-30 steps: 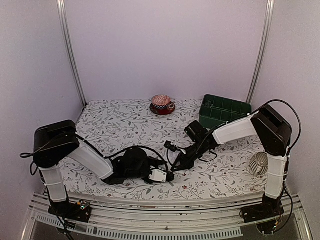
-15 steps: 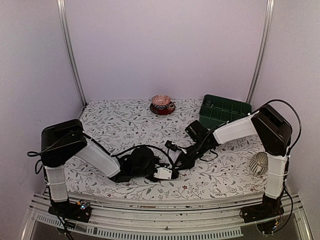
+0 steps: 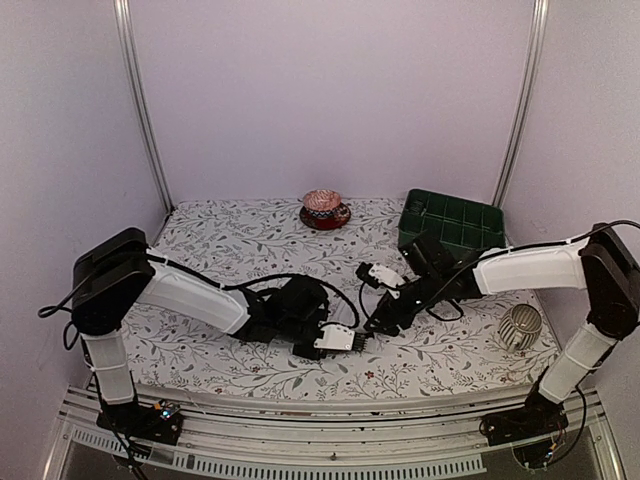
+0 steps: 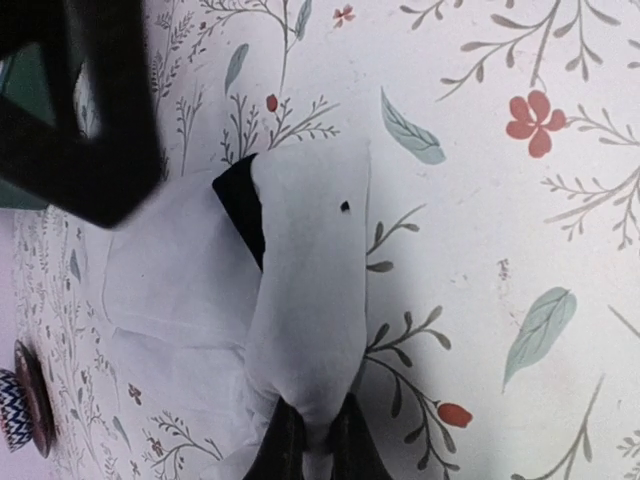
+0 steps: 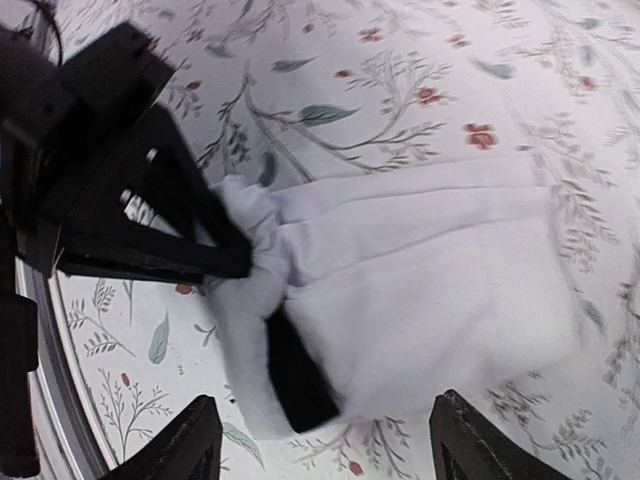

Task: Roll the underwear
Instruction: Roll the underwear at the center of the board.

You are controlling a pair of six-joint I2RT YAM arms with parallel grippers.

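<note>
Pinching the white underwear [image 4: 305,320] by its bunched end in my left jaws, right jaws spread wide just beside the cloth, counter [image 4: 500,200] beneath.

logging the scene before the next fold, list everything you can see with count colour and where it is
underwear: one, white with black trim, on the tablecloth at front centre, between the grippers
bowl: one, pinkish patterned, on the saucer at back centre
saucer: one, dark red, under the bowl
crate: one, green with compartments, back right
ribbed object: one, white, rounded, near the right edge
tablecloth: one, white with leaf and flower print, covering the table
left gripper: one, black, shut on one end of the underwear
right gripper: one, black, open over the underwear
</note>
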